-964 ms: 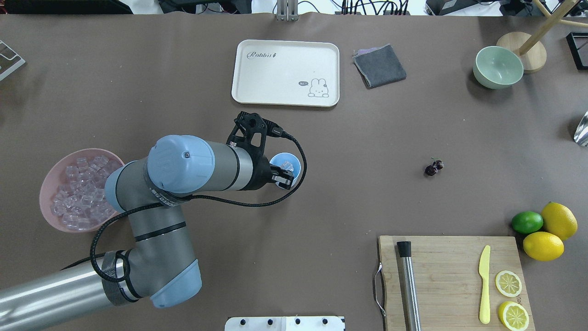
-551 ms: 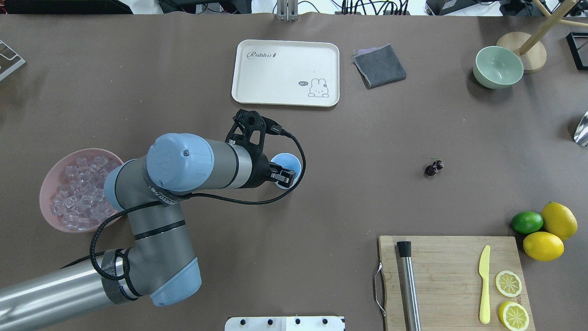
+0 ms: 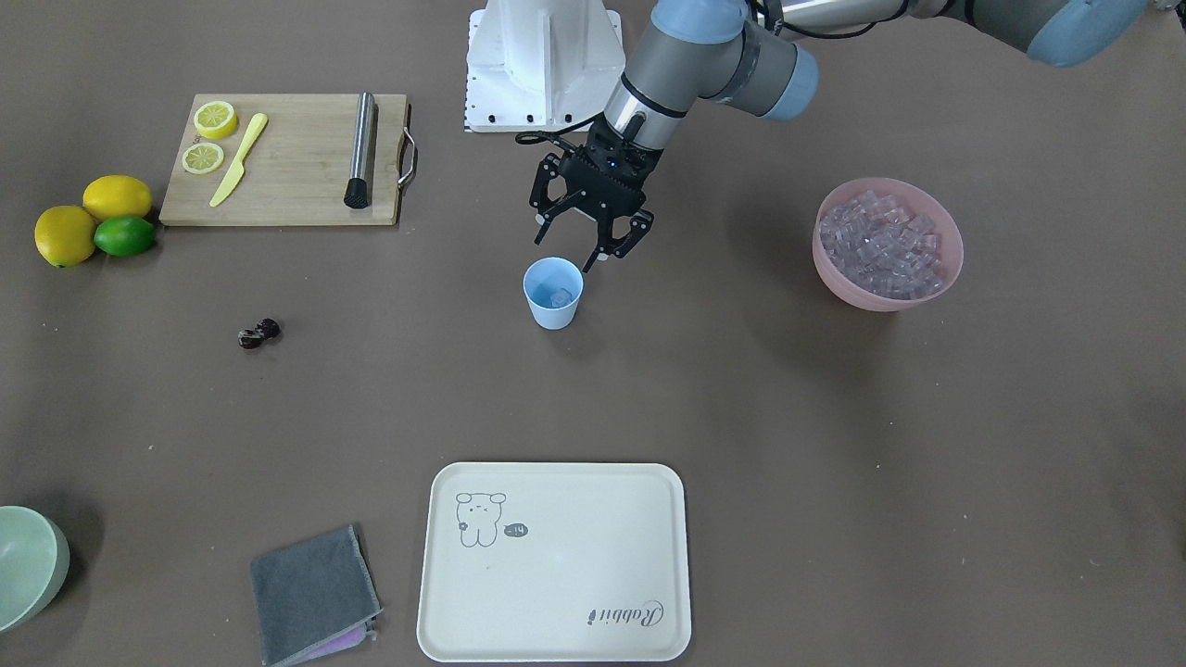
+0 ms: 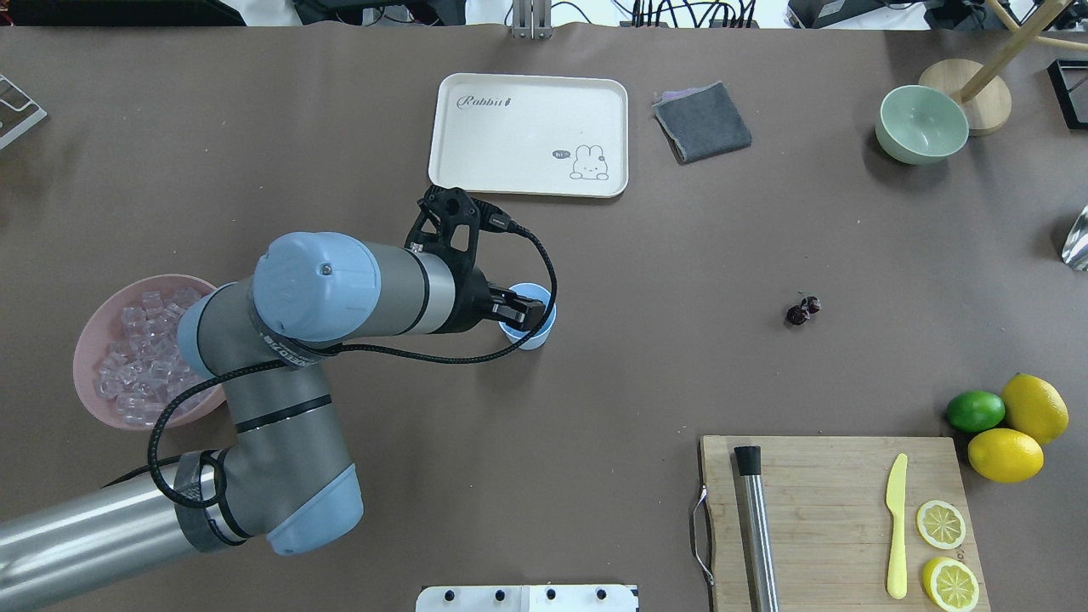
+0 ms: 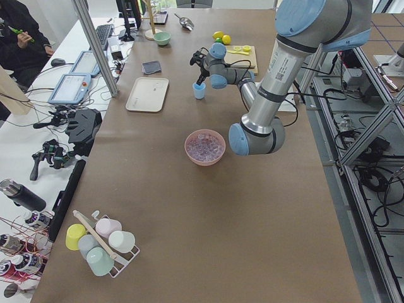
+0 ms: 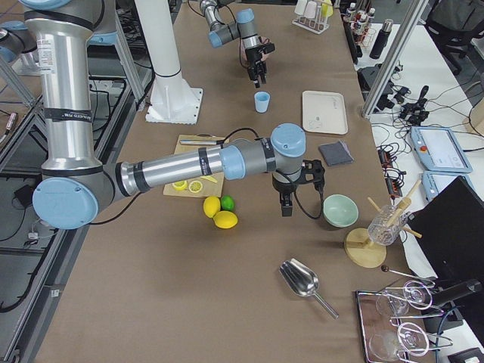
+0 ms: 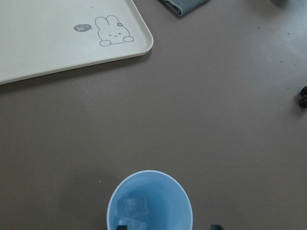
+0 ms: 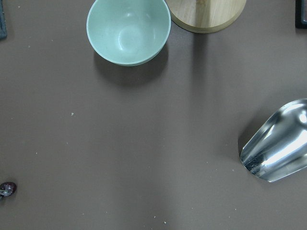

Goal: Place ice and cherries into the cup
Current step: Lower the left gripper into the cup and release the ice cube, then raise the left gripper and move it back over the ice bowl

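Note:
The light blue cup (image 3: 553, 310) stands mid-table and holds clear ice cubes (image 3: 561, 297), which also show in the left wrist view (image 7: 132, 207). My left gripper (image 3: 574, 250) is open and empty, just above the cup's rim (image 4: 545, 320) on the robot's side. The rest of the ice (image 3: 880, 243) fills the pink bowl (image 3: 862, 298) under my left arm. The dark cherries (image 4: 803, 310) lie alone on the table, far from the cup. My right gripper (image 6: 286, 206) hangs over the table near the green bowl. It is open.
A cream tray (image 4: 476, 161) and a grey cloth (image 4: 702, 123) lie beyond the cup. A green bowl (image 4: 921, 124), a metal scoop (image 8: 278, 143), two lemons and a lime (image 4: 976, 410) sit at the right. A cutting board (image 4: 824, 510) carries a muddler, a knife and lemon slices.
My left arm has shifted a little left and toward the far side; the open gripper stays over the cup. Nothing else has moved.

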`<state>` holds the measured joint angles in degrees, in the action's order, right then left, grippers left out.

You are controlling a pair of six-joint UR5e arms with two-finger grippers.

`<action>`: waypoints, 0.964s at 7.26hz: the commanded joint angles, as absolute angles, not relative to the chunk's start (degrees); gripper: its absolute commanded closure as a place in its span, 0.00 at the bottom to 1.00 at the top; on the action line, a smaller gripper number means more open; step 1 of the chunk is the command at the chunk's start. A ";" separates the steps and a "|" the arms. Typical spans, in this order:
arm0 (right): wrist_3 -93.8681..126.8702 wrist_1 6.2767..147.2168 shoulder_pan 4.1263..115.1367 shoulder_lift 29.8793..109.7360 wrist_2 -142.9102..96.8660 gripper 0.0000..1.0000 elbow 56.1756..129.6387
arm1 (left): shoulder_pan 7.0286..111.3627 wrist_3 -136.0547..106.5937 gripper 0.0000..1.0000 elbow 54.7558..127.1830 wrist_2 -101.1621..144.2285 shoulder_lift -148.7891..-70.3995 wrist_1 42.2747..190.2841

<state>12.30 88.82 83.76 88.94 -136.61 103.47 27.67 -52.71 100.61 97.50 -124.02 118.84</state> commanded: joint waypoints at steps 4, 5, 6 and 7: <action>12.30 88.68 83.67 89.12 -136.32 0.00 103.27 | 45.03 -52.65 0.03 113.61 117.54 -107.00 117.95; 12.22 88.68 83.67 89.12 -136.23 0.00 103.27 | 48.83 -52.39 0.03 115.56 120.64 -103.48 117.95; 12.30 88.68 83.32 89.12 -136.23 0.00 103.27 | 50.17 -52.38 0.03 117.32 121.28 -99.97 117.86; 12.30 88.68 83.23 89.12 -136.40 0.00 103.27 | 50.27 -52.12 0.03 118.46 121.11 -96.19 117.95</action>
<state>12.28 88.69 83.43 89.11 -136.28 103.28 48.96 -52.37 116.56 120.27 -101.03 117.94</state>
